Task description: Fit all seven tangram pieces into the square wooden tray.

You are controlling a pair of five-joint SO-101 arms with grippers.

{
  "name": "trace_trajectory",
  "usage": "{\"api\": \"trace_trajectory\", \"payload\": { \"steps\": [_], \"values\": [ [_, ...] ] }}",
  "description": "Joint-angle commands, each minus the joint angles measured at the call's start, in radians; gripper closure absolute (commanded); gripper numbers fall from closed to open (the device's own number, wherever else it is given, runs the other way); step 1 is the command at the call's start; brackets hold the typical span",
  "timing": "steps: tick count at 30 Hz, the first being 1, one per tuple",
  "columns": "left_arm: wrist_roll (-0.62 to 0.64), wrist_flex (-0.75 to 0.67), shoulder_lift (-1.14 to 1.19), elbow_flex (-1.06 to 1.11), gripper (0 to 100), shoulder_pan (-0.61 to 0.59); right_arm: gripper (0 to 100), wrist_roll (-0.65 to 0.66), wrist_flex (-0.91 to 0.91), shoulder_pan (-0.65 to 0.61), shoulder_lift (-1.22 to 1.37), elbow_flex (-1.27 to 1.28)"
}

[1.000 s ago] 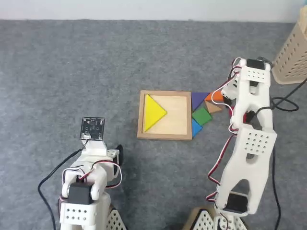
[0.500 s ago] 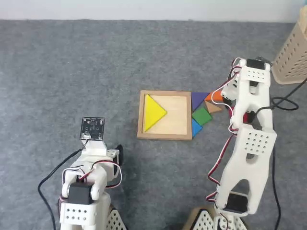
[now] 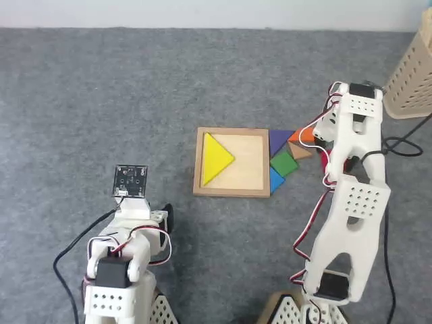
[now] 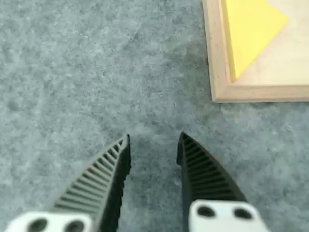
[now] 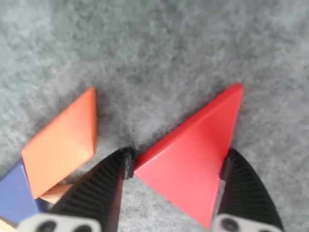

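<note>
Beside the red triangle lies an orange piece.

A robotics lab bench: grey felt tabletop, servo cables, beige basket at the edge

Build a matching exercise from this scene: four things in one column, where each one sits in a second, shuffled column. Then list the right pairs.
1. yellow triangle
2. red triangle
3. orange piece
4. left gripper

A. held by the right gripper
B. open over bare carpet, near a corner of the wooden tray
C. inside the wooden tray
D. on the carpet, next to the dark blue piece

Pairs: 1-C, 2-A, 3-D, 4-B
</note>
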Motion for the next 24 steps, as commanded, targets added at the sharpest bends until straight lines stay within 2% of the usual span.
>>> {"api": "trace_trajectory", "payload": {
  "steps": [1, 15, 20, 24],
  "values": [
    [0.008, -0.006, -0.02, -0.002, 85, -0.005, 80.1, 0.02, 0.054, -0.015, -0.107, -0.041],
    [0.008, -0.006, -0.02, -0.002, 85, -0.005, 80.1, 0.141, 0.177, -0.128, -0.275, -0.035],
    [0.008, -0.006, -0.02, -0.002, 85, -0.005, 85.4, 0.198, 0.208, -0.196, -0.349, -0.029],
    [0.008, -0.006, -0.02, -0.002, 85, -0.005, 82.7, 0.201, 0.216, -0.246, -0.469, 0.046]
  ]
}}
